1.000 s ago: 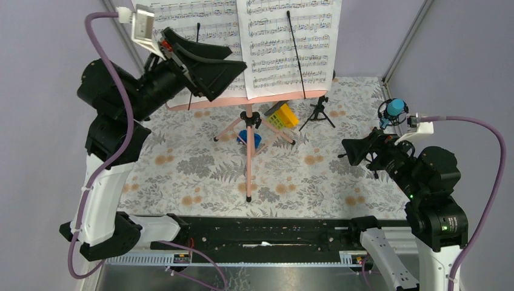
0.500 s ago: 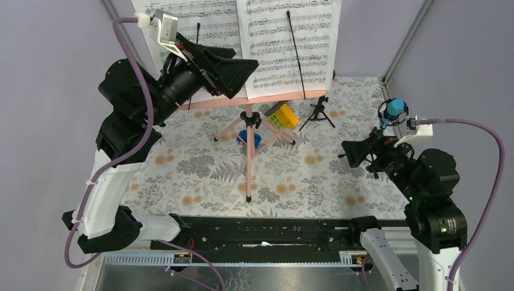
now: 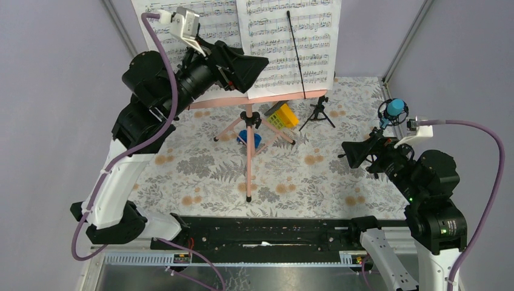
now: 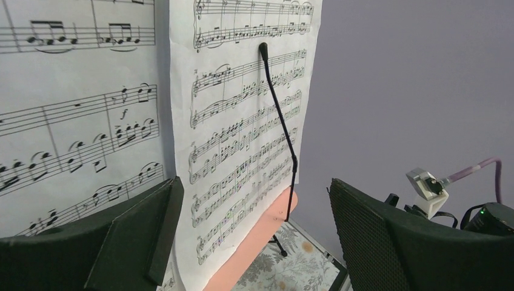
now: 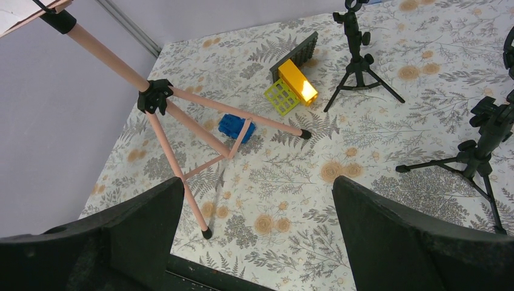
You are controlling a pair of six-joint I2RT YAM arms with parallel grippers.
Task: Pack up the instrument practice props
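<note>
The pink music stand (image 3: 248, 159) stands on tripod legs at the back of the floral mat, its ledge (image 4: 257, 245) bearing two white sheet-music pages (image 3: 291, 45). A thin black clip arm (image 4: 280, 127) lies over the right page (image 4: 236, 145). My left gripper (image 3: 257, 71) hangs open in front of the pages, and the right page's lower edge shows between its fingers (image 4: 142, 224). The black mic's tripod (image 3: 319, 113) is behind the stand; its mic is hidden. The blue mic (image 3: 395, 109) is at the far right. My right gripper (image 3: 350, 151) is open and empty above the mat.
A small blue toy block (image 5: 236, 126) lies between the stand's pink legs (image 5: 176, 160). A yellow-green block (image 5: 290, 90) sits next to the black tripod (image 5: 360, 60). A second black tripod (image 5: 482, 148) is at the right. Purple walls close in both sides.
My left arm has swung right and farther back along the stand, from the left page toward the right page. The right arm has not moved.
</note>
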